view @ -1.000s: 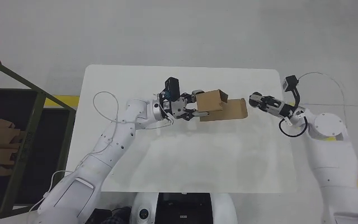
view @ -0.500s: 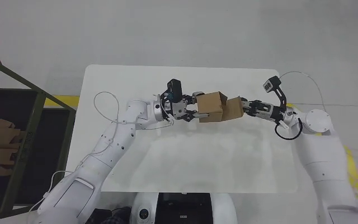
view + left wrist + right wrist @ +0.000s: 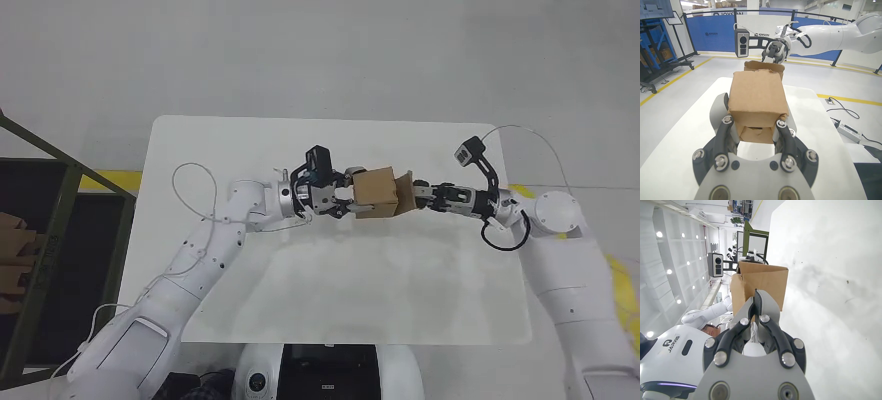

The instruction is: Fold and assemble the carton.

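One carton (image 3: pixel 757 94); left fingers (image 3: pixel 716 111) clamp, right fingers (image 3: pixel 770 306) closed.

Shells all glossy white, rounded, kinda chunky: left arm (image 3: pixel 215 240), right arm (image 3: pixel 560 250). Left gripper (image 3: pixel 754 121) and right gripper (image 3: pixel 755 298) same build:
- matte silver-grey palm plate (image 3: pixel 753 181)
- black linkage bars (image 3: pixel 723 136)
- shiny round screws (image 3: pixel 720 160) at every pivot
- pale grey fingers (image 3: pixel 768 302), black pads (image 3: pixel 757 300)

Black boxy left wrist camera (image 3: pixel 318 160), right wrist camera (image 3: pixel 468 153) on black bracket. Thin pale cable (image 3: pixel 190 185) loops off left arm, thin wire (image 3: pixel 530 130) arcs off right arm. Black ribbed hose (image 3: pixel 806 40) at right wrist. Torso (image 3: pixel 662 355) white, black logo print (image 3: pixel 671 344), purple light strip (image 3: pixel 672 385).
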